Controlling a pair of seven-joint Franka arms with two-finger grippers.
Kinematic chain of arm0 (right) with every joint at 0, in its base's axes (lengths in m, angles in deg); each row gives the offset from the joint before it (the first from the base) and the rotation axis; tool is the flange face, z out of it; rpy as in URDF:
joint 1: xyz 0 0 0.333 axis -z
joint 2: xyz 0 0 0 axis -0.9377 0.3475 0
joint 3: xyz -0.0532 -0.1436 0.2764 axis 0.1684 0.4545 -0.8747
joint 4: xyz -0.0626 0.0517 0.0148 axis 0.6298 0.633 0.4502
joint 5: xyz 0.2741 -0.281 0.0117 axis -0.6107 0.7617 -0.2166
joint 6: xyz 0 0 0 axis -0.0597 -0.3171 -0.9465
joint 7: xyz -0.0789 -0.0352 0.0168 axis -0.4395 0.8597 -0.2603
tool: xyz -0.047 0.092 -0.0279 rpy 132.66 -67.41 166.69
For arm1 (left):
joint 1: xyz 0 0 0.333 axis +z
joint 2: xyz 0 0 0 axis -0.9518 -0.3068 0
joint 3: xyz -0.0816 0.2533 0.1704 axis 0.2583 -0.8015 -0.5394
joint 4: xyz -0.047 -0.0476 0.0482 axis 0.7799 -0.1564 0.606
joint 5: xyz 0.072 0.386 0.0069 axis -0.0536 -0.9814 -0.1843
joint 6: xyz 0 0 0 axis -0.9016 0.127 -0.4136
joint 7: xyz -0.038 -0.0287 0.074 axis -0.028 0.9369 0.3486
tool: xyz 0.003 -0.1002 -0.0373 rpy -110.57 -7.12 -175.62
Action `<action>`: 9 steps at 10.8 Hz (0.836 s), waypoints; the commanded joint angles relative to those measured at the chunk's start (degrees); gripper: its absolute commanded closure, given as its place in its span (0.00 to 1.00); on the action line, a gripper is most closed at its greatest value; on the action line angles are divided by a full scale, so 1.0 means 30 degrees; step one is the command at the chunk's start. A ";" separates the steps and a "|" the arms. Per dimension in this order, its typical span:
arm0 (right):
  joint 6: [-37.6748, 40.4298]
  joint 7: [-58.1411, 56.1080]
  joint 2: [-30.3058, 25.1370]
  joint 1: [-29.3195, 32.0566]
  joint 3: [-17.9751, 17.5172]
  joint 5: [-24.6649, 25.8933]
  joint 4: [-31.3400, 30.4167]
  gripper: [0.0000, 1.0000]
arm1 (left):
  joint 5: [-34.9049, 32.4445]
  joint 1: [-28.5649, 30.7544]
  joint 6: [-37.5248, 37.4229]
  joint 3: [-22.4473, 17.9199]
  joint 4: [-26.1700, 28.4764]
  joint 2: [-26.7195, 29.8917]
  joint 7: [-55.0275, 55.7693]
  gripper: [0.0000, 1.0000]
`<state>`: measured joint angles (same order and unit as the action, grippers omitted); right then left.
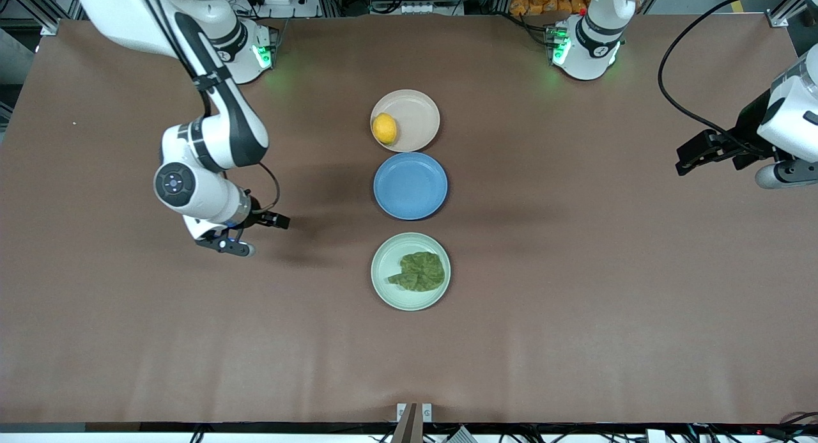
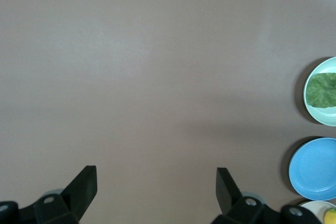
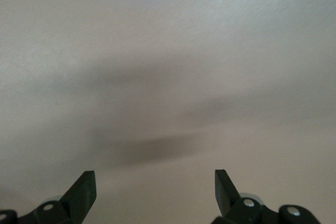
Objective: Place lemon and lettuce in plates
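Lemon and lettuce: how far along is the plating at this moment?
It looks done. The lemon sits in the beige plate and the lettuce lies in the mint green plate; the blue plate between them holds nothing. Nothing is in hand: the left gripper and the right gripper are open over bare table, away from the plates. Nothing seems left.
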<state>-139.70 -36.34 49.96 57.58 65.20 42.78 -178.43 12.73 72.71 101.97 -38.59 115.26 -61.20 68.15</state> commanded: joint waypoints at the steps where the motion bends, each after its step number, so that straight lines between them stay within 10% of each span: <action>1: 0.1153 -0.2430 -0.1506 0.2616 -0.1475 0.0836 -0.0381 0.00 | -0.0406 0.0188 -0.0029 0.0216 0.0028 0.0254 -0.1080 0.00; 9: 0.4319 -0.9317 -0.7019 0.3587 -0.0775 0.1625 -0.0741 0.00 | -0.0612 0.0070 -0.0556 0.0362 -0.0353 0.0254 -0.1725 0.00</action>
<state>-127.46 -58.96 31.79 66.72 62.31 45.44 -181.30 12.01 72.68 101.55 -38.05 114.52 -60.91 64.36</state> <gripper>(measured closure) 0.000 0.000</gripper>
